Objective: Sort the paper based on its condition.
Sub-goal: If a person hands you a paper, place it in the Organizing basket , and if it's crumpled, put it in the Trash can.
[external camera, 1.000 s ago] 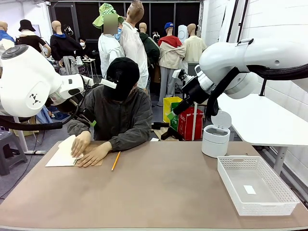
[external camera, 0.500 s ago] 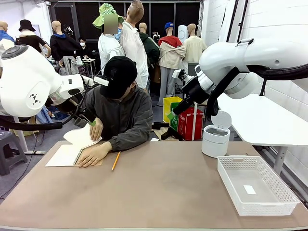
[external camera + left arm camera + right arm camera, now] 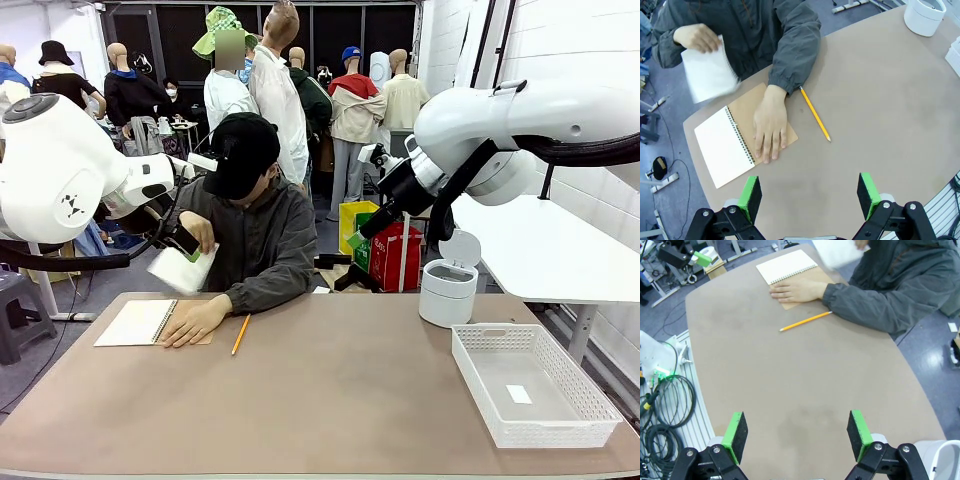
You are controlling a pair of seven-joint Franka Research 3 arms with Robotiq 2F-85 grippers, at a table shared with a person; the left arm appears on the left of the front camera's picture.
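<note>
Open spiral notebook (image 3: 137, 322), yellow pencil (image 3: 241, 334), white lidded bin (image 3: 448, 290) and white basket (image 3: 530, 385) on brown table (image 3: 330, 400)

I see the paper (image 3: 708, 74) motion-blurred in the person's raised hand (image 3: 696, 37); in my right wrist view it's cut off at the twelve o'clock edge, its condition unreadable

The brown table (image 3: 330, 400) carries an open notebook (image 3: 135, 323) pinned by a hand (image 3: 192, 322), a pencil (image 3: 241, 334) beside it, a white bin (image 3: 447, 292) and a basket (image 3: 530, 385).
</note>
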